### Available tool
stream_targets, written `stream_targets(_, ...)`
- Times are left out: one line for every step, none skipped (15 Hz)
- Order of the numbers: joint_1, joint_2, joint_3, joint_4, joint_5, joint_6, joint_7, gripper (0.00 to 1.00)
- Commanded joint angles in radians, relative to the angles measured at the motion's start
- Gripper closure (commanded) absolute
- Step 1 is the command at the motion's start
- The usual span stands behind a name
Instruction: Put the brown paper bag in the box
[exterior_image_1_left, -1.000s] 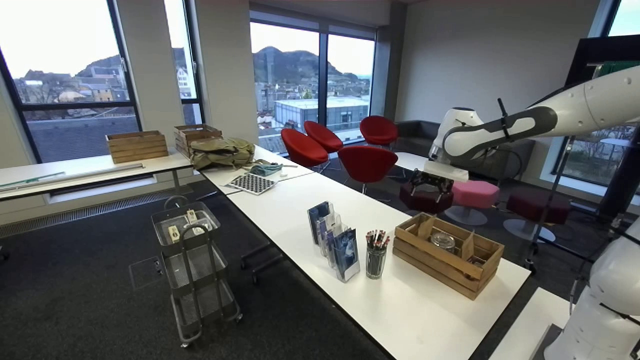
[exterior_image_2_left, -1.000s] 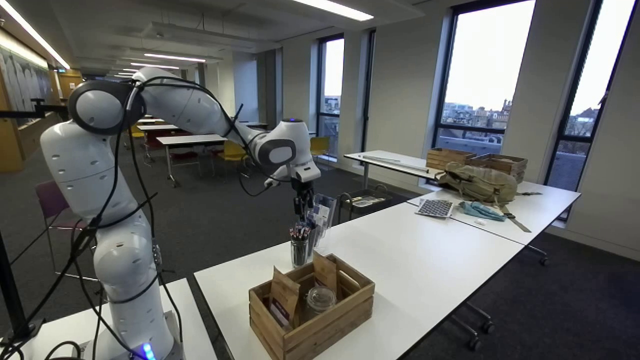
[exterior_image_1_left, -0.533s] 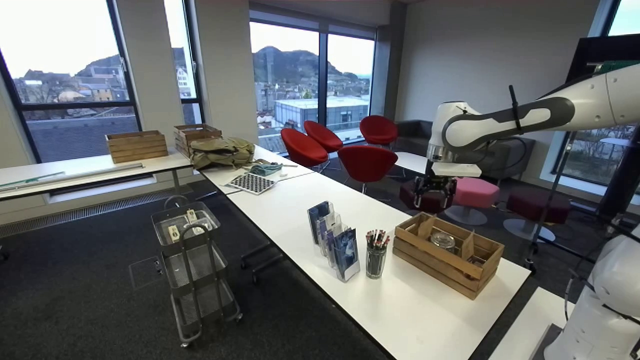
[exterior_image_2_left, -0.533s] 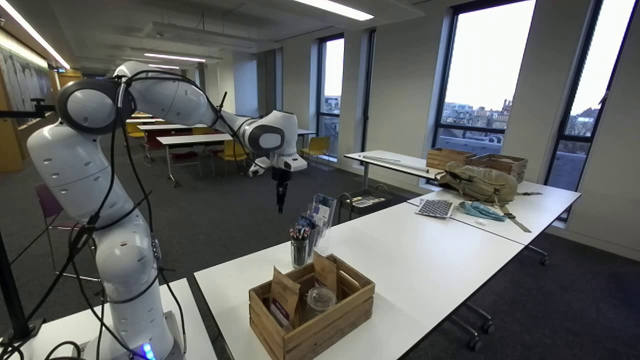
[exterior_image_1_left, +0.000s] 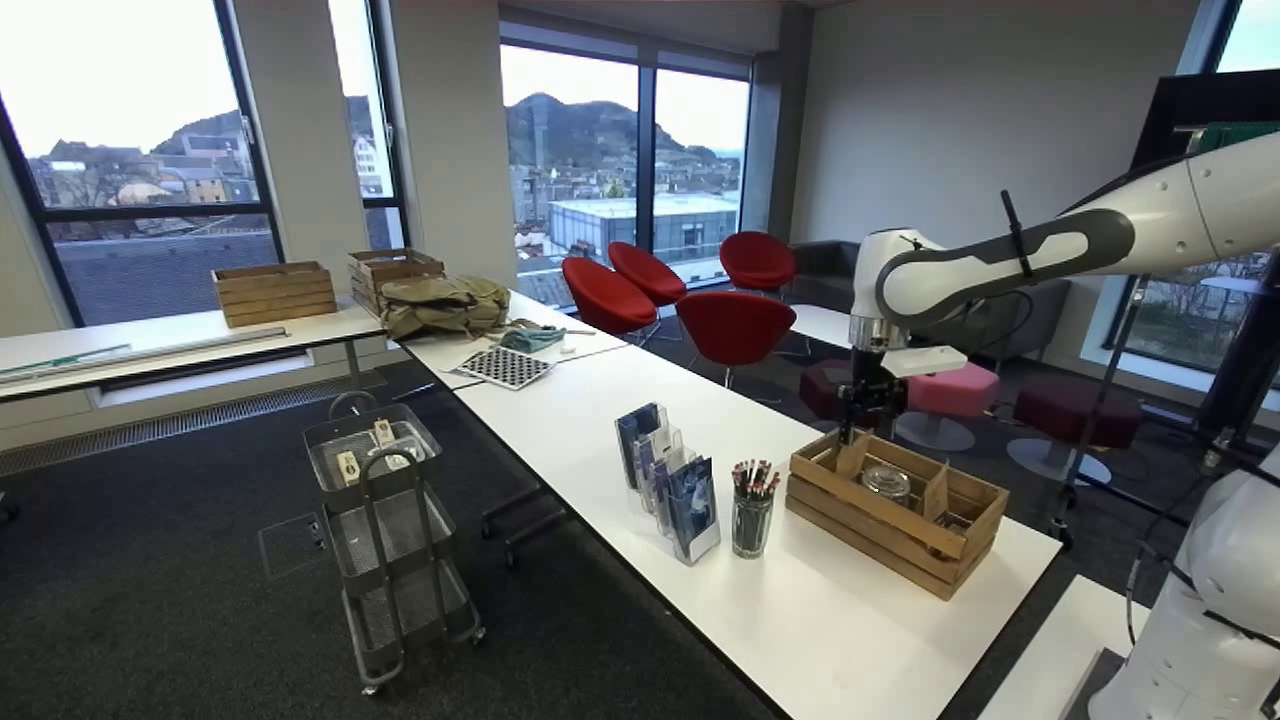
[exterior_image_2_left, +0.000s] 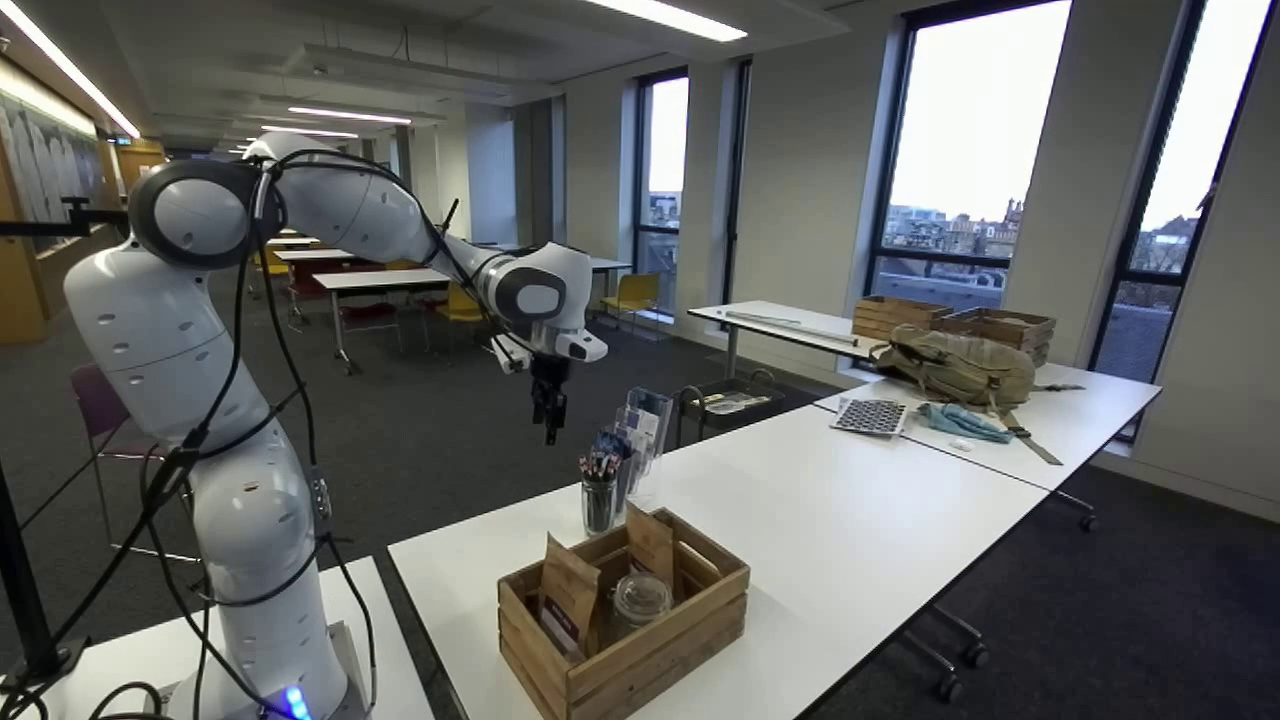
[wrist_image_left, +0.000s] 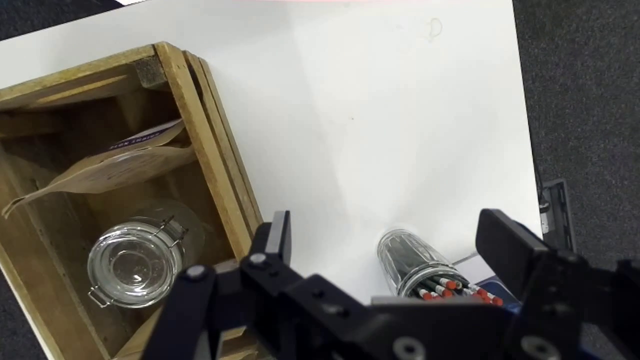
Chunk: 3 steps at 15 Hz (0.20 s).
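The box is a light-brown wooden crate (exterior_image_2_left: 660, 650) on the white table, also in the other views (exterior_image_1_left: 870, 535) (wrist_image_left: 200, 145). Two crinkled brown paper bags stand inside it, one at each end. In an exterior view, one bag with a dark label (exterior_image_2_left: 570, 595) is at the near end and the other bag (exterior_image_2_left: 651, 543) at the far end. In the wrist view the labelled bag (wrist_image_left: 120, 172) leans across the crate, and the other bag (wrist_image_left: 140, 337) is partly hidden by my gripper. My gripper (wrist_image_left: 385, 225) is open and empty above the table, beside the crate (exterior_image_2_left: 549, 428).
A clip-lid glass jar (wrist_image_left: 136, 265) stands in the crate between the bags. A glass of red-tipped pencils (wrist_image_left: 417, 262) stands beside the crate, below my open fingers. Leaflet holders (exterior_image_1_left: 670, 485) stand behind it. A green backpack (exterior_image_2_left: 955, 365) and checkered board (exterior_image_2_left: 868, 416) lie farther along.
My gripper has moved away from above the pencil glass, toward the robot's base, and has turned about its axis. It came down slightly. The crate and bags have not moved.
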Motion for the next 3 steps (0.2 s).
stream_targets(-0.008,0.0,0.007,0.001,0.002,-0.002,-0.002,0.0)
stream_targets(-0.008,0.0,0.007,0.001,0.002,-0.002,-0.002,0.0)
stream_targets(-0.008,0.0,0.007,0.001,0.002,-0.002,-0.002,0.0)
